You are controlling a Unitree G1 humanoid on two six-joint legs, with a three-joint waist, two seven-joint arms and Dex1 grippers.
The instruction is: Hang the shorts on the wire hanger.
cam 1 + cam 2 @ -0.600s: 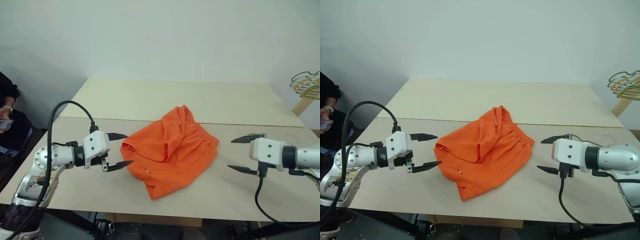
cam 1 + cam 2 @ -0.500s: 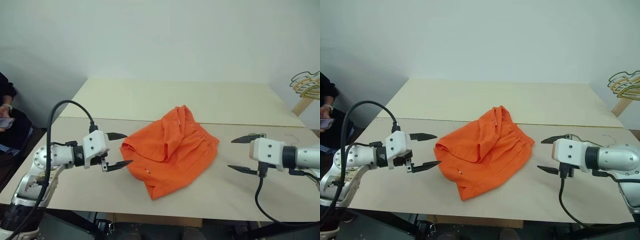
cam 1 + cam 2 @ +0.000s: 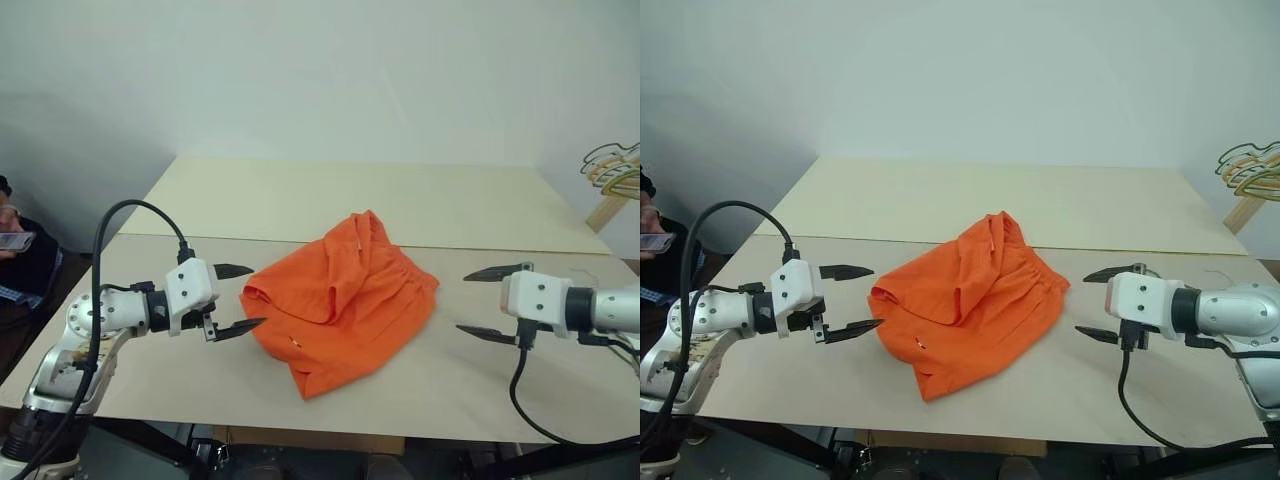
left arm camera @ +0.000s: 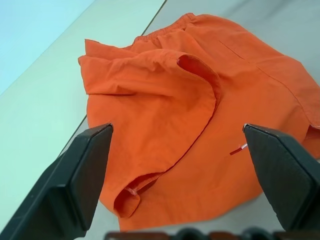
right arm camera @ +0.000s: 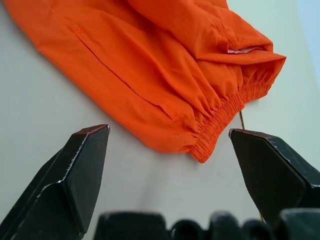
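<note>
1. Nothing of the hanging done yet, by the look of it: shorts (image 3: 345,300) lying crumpled on the table (image 3: 470,210), gripped by neither arm, no hanger threaded through.
2. Both grippers empty, jaws wide apart. Left gripper (image 3: 238,298) hovering just beside the heap's left edge, fingertips near the cloth but seemingly clear of it. Right gripper (image 3: 480,303) standing apart from the heap's right side, pointing in toward the waistband.
3. Shorts placed on the near board of the table, about midway between its left and right edges, top of the heap reaching the seam with the far board.
4. Long axis of the heap running diagonally: from the near edge, slightly left of centre, up toward the far right. Gathered elastic waistband (image 5: 220,122) along the right side, facing the right gripper; folded leg hem bunched at the near-left end.
5. Thin line (image 5: 242,120) glimpsed in the right wrist view, just past the waistband; the seam between the two table boards.
6. Bunch of hangers (image 3: 1248,167) beyond the far right corner, well apart from the shorts.
7. Left to do, as judged: take hold of the cloth, get a wire hanger, drape the shorts over it.
</note>
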